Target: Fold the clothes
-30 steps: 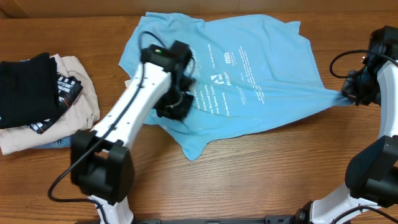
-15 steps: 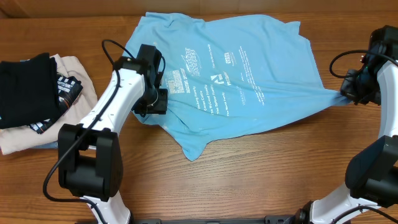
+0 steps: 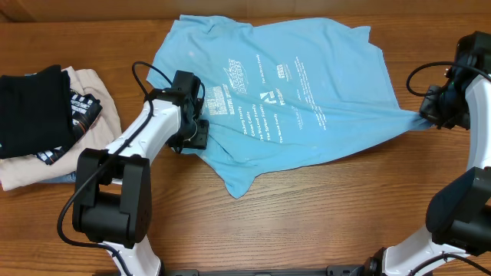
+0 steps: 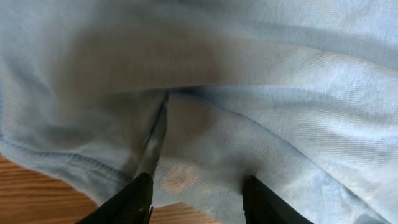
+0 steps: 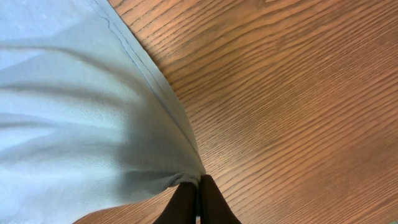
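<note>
T-shirt [image 3: 307,84] is lying spread, print up, at far centre of desk [image 3: 322,222]. Right end effector [image 5: 198,186] is pinching shirt's right corner, fingers fully closed on fabric, cloth stretching to a point there. Left end effector [image 4: 199,196] is sitting on shirt's left edge, fingers standing apart, fabric bunching between them, not clamped. Black garment [image 3: 34,107] is lying on beige garment [image 3: 100,115] at left.
</note>
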Action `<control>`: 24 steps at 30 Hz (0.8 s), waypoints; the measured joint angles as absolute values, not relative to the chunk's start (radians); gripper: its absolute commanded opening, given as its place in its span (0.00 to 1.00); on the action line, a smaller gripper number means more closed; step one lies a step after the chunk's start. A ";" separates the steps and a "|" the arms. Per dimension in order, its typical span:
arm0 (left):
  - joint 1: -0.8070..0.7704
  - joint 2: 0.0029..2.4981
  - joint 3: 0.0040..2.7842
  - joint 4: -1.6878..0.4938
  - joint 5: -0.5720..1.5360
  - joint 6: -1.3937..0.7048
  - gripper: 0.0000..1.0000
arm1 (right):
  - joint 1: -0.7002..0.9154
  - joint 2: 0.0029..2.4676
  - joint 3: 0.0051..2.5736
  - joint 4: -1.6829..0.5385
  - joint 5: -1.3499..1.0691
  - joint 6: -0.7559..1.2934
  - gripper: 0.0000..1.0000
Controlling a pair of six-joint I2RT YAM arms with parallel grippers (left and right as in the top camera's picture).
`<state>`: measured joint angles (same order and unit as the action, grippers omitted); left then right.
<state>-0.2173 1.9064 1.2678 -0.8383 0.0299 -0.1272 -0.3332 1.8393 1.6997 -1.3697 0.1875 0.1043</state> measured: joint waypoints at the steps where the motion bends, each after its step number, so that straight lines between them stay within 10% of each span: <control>1: -0.217 1.906 1.265 -0.834 0.033 -0.127 0.50 | -0.333 1.840 1.700 -1.370 0.187 0.105 0.04; 24: -0.217 1.915 1.251 -0.788 -0.008 -0.127 0.48 | -0.333 1.840 1.700 -1.373 0.187 0.104 0.04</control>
<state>-0.2173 1.9152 1.2514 -0.7879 -0.0082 -0.1272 -0.3332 1.8397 1.6997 -1.3727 0.1871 0.1043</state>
